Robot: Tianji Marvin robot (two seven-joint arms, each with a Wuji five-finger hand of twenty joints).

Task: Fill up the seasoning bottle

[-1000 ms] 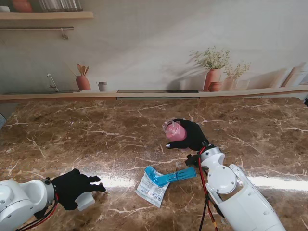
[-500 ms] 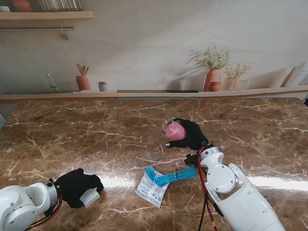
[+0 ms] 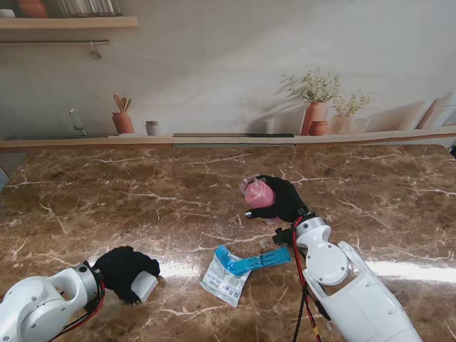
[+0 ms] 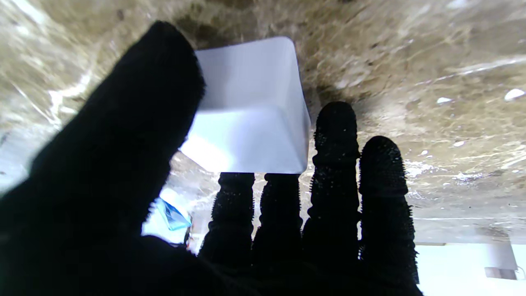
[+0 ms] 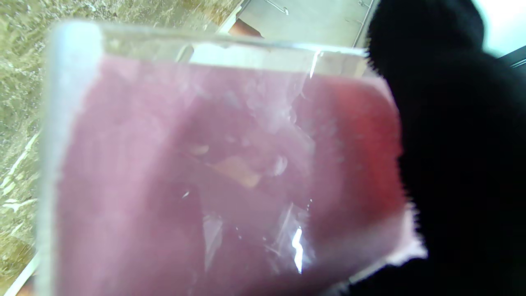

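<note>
Brown marble-pattern tabletop (image 3: 142, 199) with white veins fills the stand view; glare streaks near the front edge. Painted kitchen backdrop wall (image 3: 228, 64) behind it, with terracotta plant pots (image 3: 313, 117) and a utensil jar (image 3: 122, 122).

White right robot arm (image 3: 349, 285) rises from bottom right, red and black cables along it. White left robot arm (image 3: 43, 313) at bottom left.

Black-gloved right hand (image 3: 283, 199) is clamped around the clear seasoning bottle with pink contents (image 3: 258, 194), mid-tabletop, right of centre. Bottle looks slightly tilted, open rim facing up and left. Right wrist view: bottle (image 5: 213, 164) fills the frame, pink-red fill up to near the clear rim, glove thumb alongside it.

Black-gloved left hand (image 3: 125, 271) near the front left, fingers curled on a small white rounded-square plastic cap (image 3: 144, 286). Left wrist view: cap (image 4: 250, 111) pinched between thumb and fingertips (image 4: 234, 193), close to the tabletop; cannot tell if it touches the surface.

White refill sachet with printed text (image 3: 224, 281) lies flat between the two arms, nearer to me than the bottle. Print too small to read, no brand legible. Blue plastic clip-like strip (image 3: 249, 262) lies across the sachet's far corner, running toward the right arm's wrist.
</note>
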